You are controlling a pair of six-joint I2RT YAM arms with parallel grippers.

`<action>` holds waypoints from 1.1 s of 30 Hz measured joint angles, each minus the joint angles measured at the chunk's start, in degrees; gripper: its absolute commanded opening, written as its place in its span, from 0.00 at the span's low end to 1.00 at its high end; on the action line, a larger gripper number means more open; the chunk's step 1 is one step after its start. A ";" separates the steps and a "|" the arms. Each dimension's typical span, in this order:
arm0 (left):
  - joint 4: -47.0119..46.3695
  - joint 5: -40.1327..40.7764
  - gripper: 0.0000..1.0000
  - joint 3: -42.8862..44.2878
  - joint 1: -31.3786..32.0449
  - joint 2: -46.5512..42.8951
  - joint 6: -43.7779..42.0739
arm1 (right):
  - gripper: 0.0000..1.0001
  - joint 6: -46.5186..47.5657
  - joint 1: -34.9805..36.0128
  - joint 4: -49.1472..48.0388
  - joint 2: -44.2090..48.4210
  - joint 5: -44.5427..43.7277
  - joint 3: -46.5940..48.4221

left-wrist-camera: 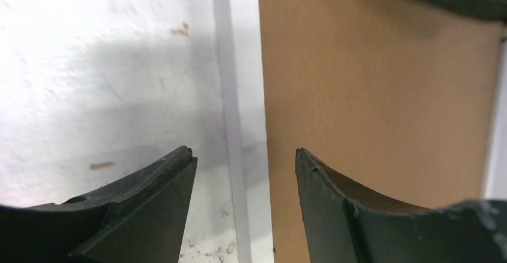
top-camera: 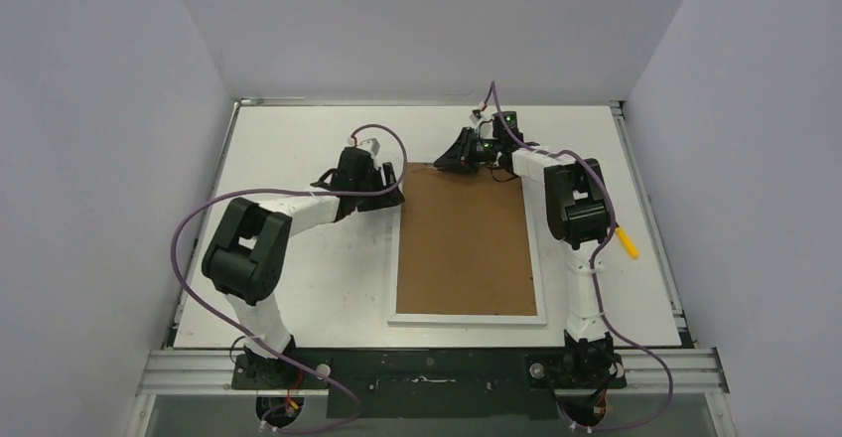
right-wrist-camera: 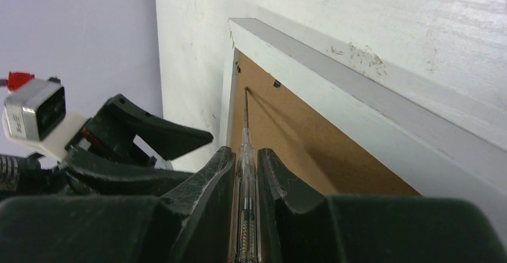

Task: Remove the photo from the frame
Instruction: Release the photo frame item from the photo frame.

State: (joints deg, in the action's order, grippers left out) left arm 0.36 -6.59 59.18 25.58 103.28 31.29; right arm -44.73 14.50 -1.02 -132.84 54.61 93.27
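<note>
On the white table the large rectangular picture frame with its narrow white border lies face down, its brown fibreboard backing board in place over the whole opening; the photo shows in no view, so presumably it sits beneath that board; the right gripper is clamped on a thin clear-handled screwdriver, whose tip points at the board near a far corner, beside what look like small dark retaining tabs; the left gripper has its jaws apart and holds nothing, straddling the frame's left border, one finger over the table, the other over the board; I judge the work to be at the tab-loosening stage; lifting the board and drawing out the print are yet to do
</note>
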 measured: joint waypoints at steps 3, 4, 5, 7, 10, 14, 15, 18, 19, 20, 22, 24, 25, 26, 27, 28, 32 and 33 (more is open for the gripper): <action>-2.97 -1.31 0.58 0.00 -2.97 -0.11 1.60 | 0.05 -2.05 0.00 -1.07 -0.92 1.16 0.00; -3.85 -1.77 0.58 0.02 -3.91 -0.11 2.16 | 0.05 -2.75 0.00 -1.44 -1.11 1.49 0.00; -4.44 -2.16 0.57 0.20 -4.83 -0.09 2.67 | 0.05 -3.45 0.00 -1.84 -1.38 1.73 0.00; -5.27 -2.67 0.56 1.46 -6.08 0.46 3.28 | 0.05 -4.44 0.00 -2.62 -1.73 1.95 0.00; -6.67 -3.02 0.52 4.52 -6.69 2.43 4.00 | 0.05 -6.01 0.04 -3.30 -2.19 2.29 0.00; -7.74 -3.65 0.47 8.57 -7.13 5.70 4.55 | 0.05 -8.04 0.17 -4.96 -2.64 2.23 0.00; -7.91 -3.78 0.46 9.20 -7.28 6.47 4.63 | 0.05 -8.46 0.17 -5.25 -2.84 2.23 0.00; -7.91 -4.02 0.44 10.62 -7.63 8.37 4.72 | 0.05 -9.86 0.17 -6.01 -3.32 2.29 0.00; -7.89 -4.15 0.44 11.17 -7.72 9.11 4.72 | 0.05 -10.10 0.17 -6.23 -3.39 2.27 0.00; -7.89 -4.22 0.44 11.69 -7.78 9.90 4.72 | 0.05 -10.34 0.17 -6.32 -3.50 2.29 0.04; -7.85 -4.44 0.43 12.41 -7.87 10.97 4.70 | 0.05 -10.95 0.17 -6.51 -3.72 2.32 0.15; -7.72 -4.66 0.42 13.00 -7.93 11.69 4.70 | 0.05 -11.30 0.17 -6.64 -3.74 2.27 0.15; -7.69 -4.79 0.42 13.25 -7.96 11.96 4.70 | 0.05 -11.41 0.17 -6.69 -3.74 2.23 0.15; -7.65 -4.87 0.42 13.49 -8.00 12.13 4.70 | 0.05 -11.47 0.17 -6.69 -3.74 2.21 0.15; -7.61 -5.07 0.42 13.73 -8.04 12.26 4.70 | 0.05 -11.52 0.17 -6.69 -3.74 2.19 0.15; -7.61 -5.27 0.41 13.94 -8.07 12.39 4.70 | 0.05 -11.54 0.17 -6.67 -3.74 2.19 0.15; -7.63 -5.79 0.40 15.02 -8.17 13.22 4.70 | 0.05 -11.69 0.15 -6.69 -3.74 1.95 0.15; -7.61 -5.95 0.40 15.19 -8.20 13.42 4.70 | 0.05 -11.74 0.15 -6.69 -3.74 1.86 0.15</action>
State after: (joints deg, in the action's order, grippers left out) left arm -7.25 -12.53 74.37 17.39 116.71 35.99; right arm -56.47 14.66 -7.70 -136.57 56.47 93.43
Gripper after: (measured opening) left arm 0.411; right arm 0.174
